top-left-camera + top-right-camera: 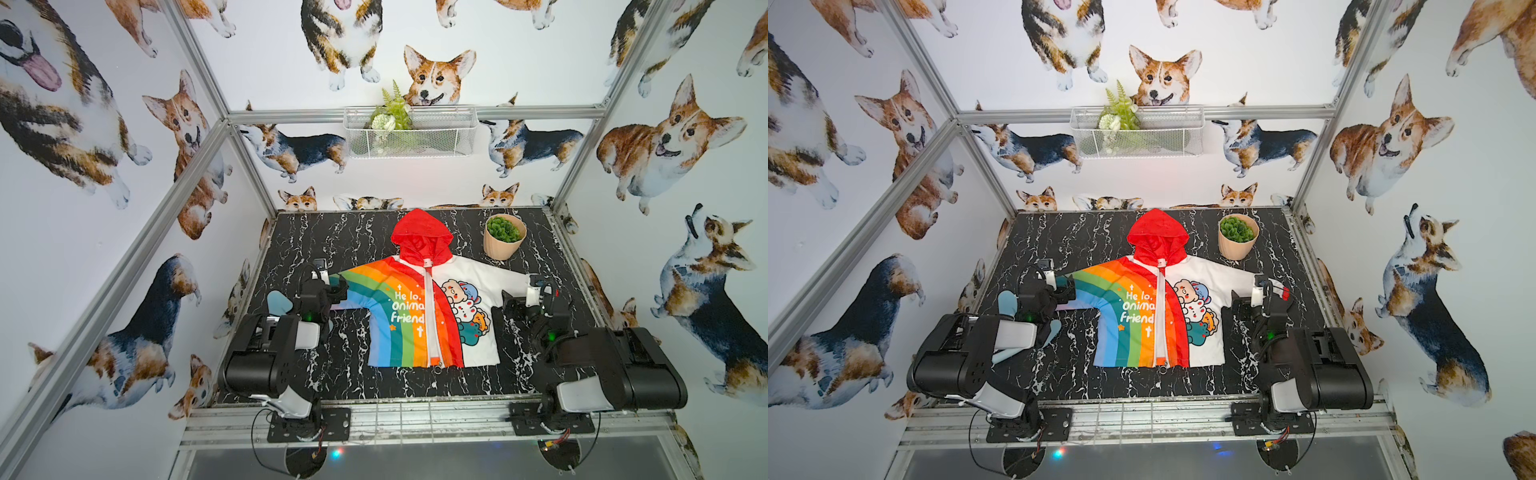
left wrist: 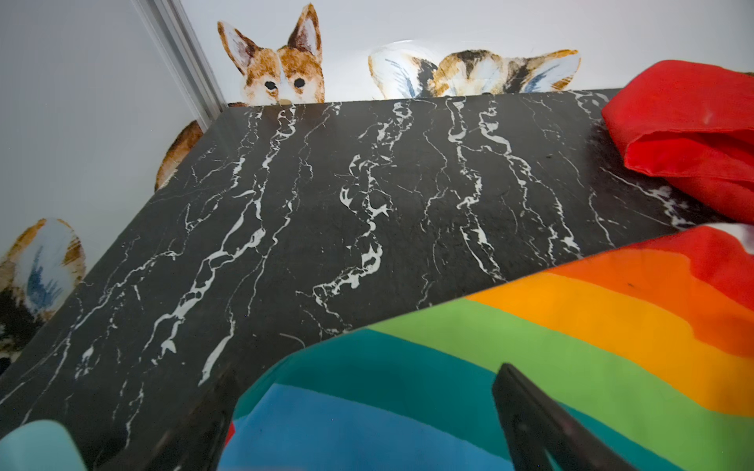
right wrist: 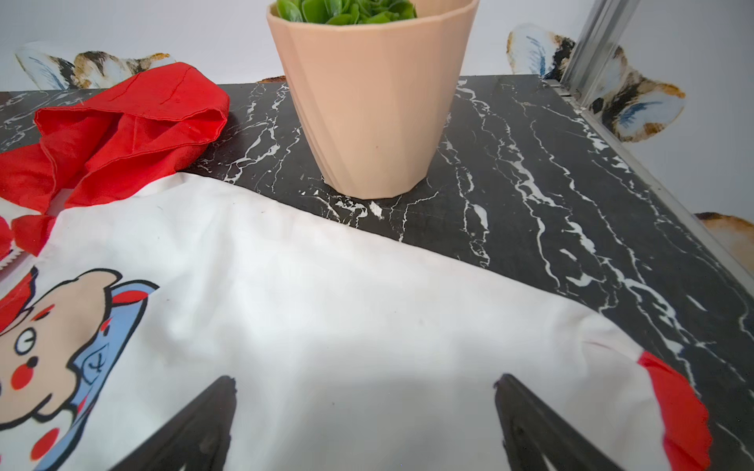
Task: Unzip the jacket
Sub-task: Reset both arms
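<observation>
The jacket [image 1: 415, 316] [image 1: 1144, 318] lies flat on the black marble table [image 1: 332, 241], red hood [image 1: 420, 232] toward the back wall. Its rainbow half is on the left and its white cartoon half on the right. The white zip [image 1: 428, 316] runs down the middle, closed from collar to hem. My left gripper [image 1: 338, 289] [image 2: 363, 391] is open, low over the blue end of the rainbow sleeve [image 2: 367, 424]. My right gripper [image 1: 509, 301] [image 3: 365, 391] is open too, low over the white sleeve [image 3: 367, 310] near its red cuff [image 3: 681, 412].
A beige pot with a green plant [image 1: 503, 237] [image 3: 373, 102] stands at the back right, just beyond the white sleeve. A light-blue shape [image 1: 276, 303] lies by the left arm. A wire basket [image 1: 409, 131] hangs on the back wall. Metal frame posts edge the table.
</observation>
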Controlling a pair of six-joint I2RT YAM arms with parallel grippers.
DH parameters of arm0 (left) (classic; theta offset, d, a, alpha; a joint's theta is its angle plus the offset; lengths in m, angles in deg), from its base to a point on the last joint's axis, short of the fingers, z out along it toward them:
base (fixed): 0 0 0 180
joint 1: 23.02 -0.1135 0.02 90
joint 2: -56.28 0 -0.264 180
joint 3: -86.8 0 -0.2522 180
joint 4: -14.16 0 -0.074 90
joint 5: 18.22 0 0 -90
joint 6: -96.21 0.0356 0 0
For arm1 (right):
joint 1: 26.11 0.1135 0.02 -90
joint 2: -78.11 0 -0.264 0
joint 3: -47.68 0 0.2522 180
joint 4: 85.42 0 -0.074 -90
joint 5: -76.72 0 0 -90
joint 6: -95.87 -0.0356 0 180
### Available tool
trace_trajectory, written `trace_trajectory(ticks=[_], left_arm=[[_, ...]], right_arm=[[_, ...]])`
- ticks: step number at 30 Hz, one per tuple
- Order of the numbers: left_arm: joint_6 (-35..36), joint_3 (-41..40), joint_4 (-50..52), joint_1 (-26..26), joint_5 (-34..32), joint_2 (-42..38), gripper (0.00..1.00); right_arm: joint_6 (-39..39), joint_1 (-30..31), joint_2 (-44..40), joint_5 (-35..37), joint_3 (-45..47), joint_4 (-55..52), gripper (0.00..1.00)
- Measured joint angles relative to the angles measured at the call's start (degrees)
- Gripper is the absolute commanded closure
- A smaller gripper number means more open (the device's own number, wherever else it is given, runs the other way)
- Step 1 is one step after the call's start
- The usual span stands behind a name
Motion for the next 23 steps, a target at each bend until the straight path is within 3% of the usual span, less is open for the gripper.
trace_trajectory(ticks=[7,23], left_arm=[[0.1,1.8,0.3,0.0,-0.1,0.0,0.0],[-0.1,2.8,2.4,-0.3,-0.1,0.3,0.0]], right_arm=[[-4.0,0.3,0.9,11.4,-9.7,-4.3,0.01],[-4.0,0.1,2.4,9.5,-11.0,-9.6,0.01]])
